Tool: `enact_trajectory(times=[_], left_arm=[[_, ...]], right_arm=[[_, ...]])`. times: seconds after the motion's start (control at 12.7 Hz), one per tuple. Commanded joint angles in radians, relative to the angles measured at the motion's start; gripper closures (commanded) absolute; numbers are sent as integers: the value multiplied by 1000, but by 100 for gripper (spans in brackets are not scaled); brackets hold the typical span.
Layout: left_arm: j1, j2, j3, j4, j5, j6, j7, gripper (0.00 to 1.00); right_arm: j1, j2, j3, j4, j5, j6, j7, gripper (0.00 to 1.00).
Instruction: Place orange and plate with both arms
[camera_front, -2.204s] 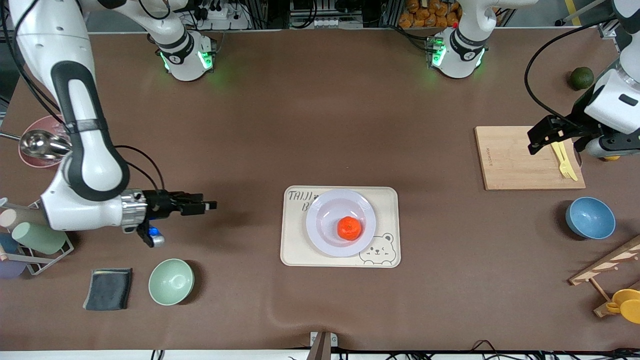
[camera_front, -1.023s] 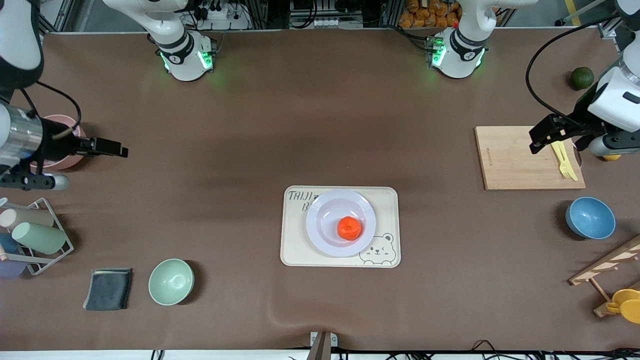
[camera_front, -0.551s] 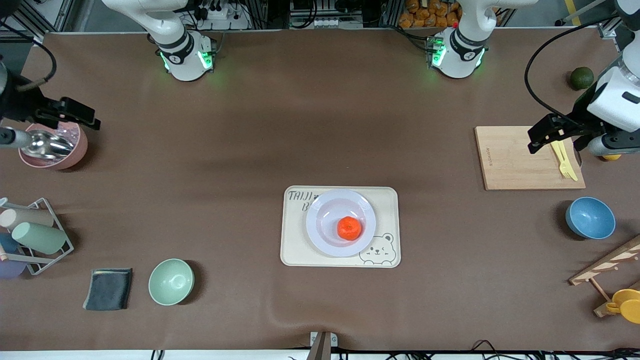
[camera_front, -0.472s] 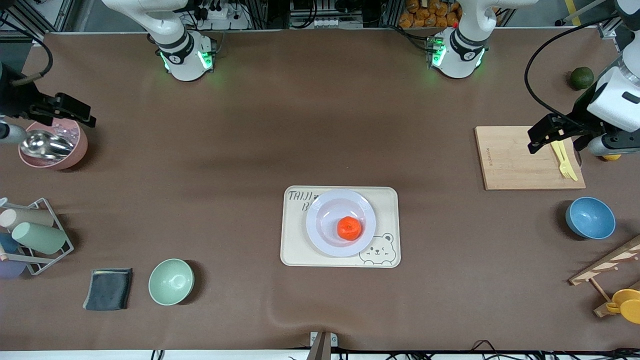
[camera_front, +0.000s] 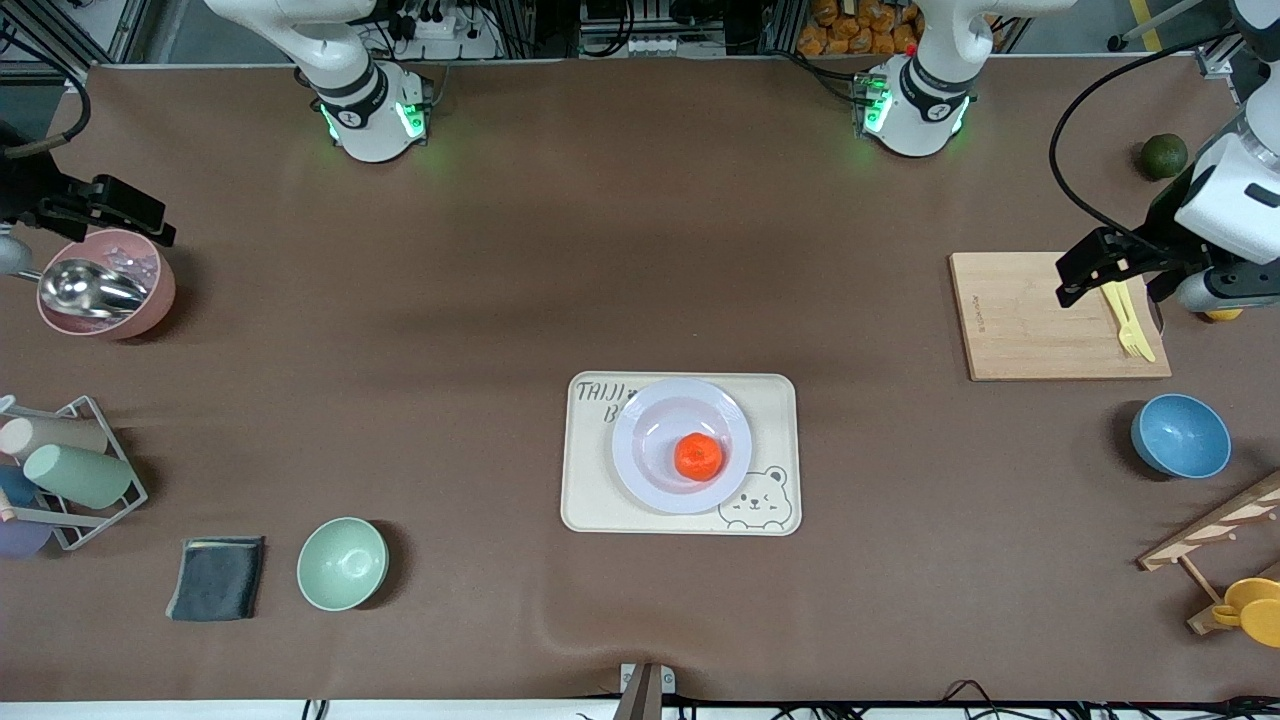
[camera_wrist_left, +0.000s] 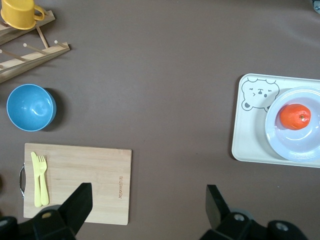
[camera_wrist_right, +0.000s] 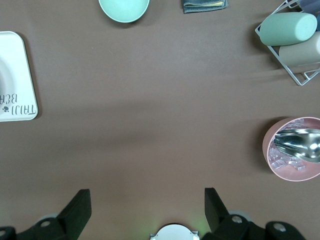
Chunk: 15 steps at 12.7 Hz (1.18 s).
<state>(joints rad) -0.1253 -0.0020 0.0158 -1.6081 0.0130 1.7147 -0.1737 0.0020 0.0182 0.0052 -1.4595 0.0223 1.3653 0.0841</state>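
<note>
Right hand (camera_front: 150, 215) withdrew, apart | left hand (camera_front: 1075, 272) apart | orange (camera_front: 698, 457) dimple-up on plate (camera_front: 640, 440)

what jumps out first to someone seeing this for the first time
The bright orange catches the eye at once, sitting in the pale plate on the cream bear tray at mid-table. Both arms are drawn back with open fingers: the left gripper over the wooden board, the right gripper above the pink bowl.
</note>
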Motion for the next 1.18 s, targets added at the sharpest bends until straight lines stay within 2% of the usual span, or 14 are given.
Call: enact_trajectory(times=[0.0,0.31,0.63,1.1], left_arm=[[13,-27,-2,-1,-18,-12,5,0],[13,-32,3,0,-15,-33,7,0],[13,-21,3,45,-2,-52,5,0],[13,-18,4,62,-1,-76,5,0]], right_arm=[[-22,-30,29,-12,-22,-3,-6,0],[-27,-30,47,-12,-58,-2,-7,0],[-24,-30,45,-12,-56,2,-7,0],[-20,-29,44,-12,-48,-3,-7,0]])
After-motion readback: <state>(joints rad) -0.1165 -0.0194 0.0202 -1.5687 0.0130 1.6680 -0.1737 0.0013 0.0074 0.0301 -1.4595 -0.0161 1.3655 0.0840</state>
